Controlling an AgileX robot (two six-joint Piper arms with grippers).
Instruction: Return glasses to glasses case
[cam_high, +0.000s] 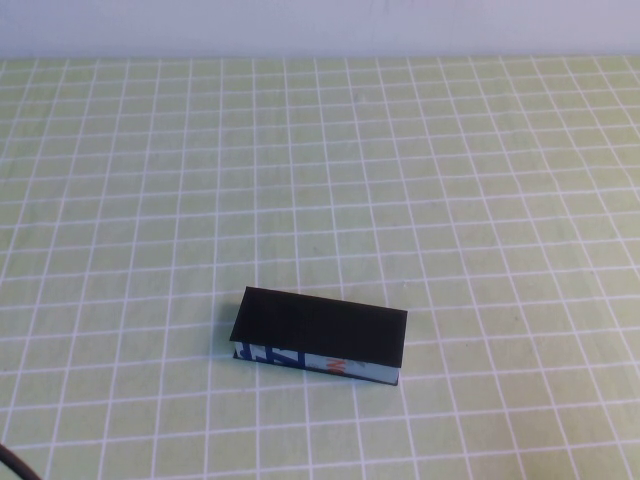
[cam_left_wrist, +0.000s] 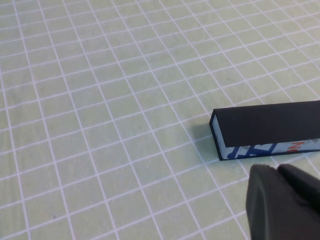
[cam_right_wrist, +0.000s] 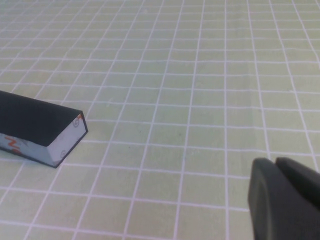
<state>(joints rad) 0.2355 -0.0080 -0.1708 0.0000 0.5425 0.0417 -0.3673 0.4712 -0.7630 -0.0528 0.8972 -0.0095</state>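
The glasses case (cam_high: 320, 335) lies closed on the green grid mat, a flat black box whose front edge is printed in blue, white and orange. It also shows in the left wrist view (cam_left_wrist: 267, 130) and in the right wrist view (cam_right_wrist: 37, 127). The glasses are not visible in any view. My left gripper (cam_left_wrist: 276, 170) is shut and empty, held high, well away from the case. My right gripper (cam_right_wrist: 274, 162) is shut and empty, off to the case's right. Neither gripper shows in the high view.
The green mat with a white grid (cam_high: 450, 180) covers the whole table. A pale wall runs along the far edge. A dark cable tip (cam_high: 12, 462) shows at the near left corner.
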